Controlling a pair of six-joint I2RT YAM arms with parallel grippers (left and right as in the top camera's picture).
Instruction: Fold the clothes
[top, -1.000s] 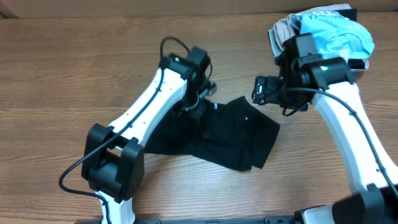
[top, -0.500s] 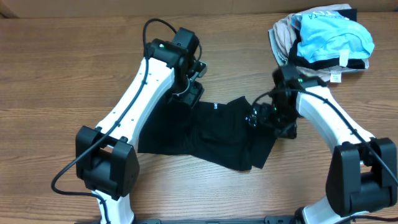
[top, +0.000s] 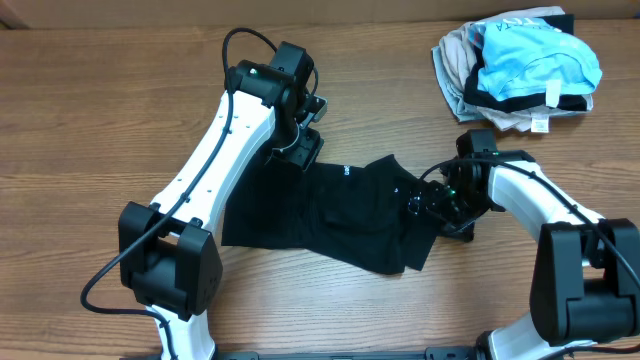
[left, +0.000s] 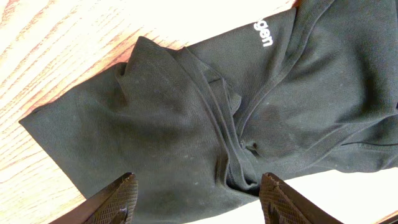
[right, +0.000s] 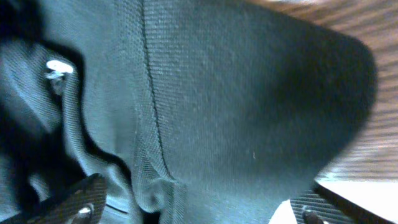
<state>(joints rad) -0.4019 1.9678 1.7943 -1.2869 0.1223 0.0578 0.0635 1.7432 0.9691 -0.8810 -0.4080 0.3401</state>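
The black clothes lie rumpled and spread on the wooden table's middle, with white lettering near their back edge. My left gripper hovers over the back left corner, open; in the left wrist view its fingertips stand wide apart above the creased black fabric, holding nothing. My right gripper is low at the clothes' right edge, also open. In the right wrist view the black fabric fills the space between its spread fingertips, unclamped, with a small white tag at upper left.
A light blue garment with black trim lies on a beige garment at the back right corner. Bare wooden table extends to the left and along the front.
The right arm swung from beside the back-right pile down to the clothes' right edge. The left gripper drew back and left a little, its jaws wider.
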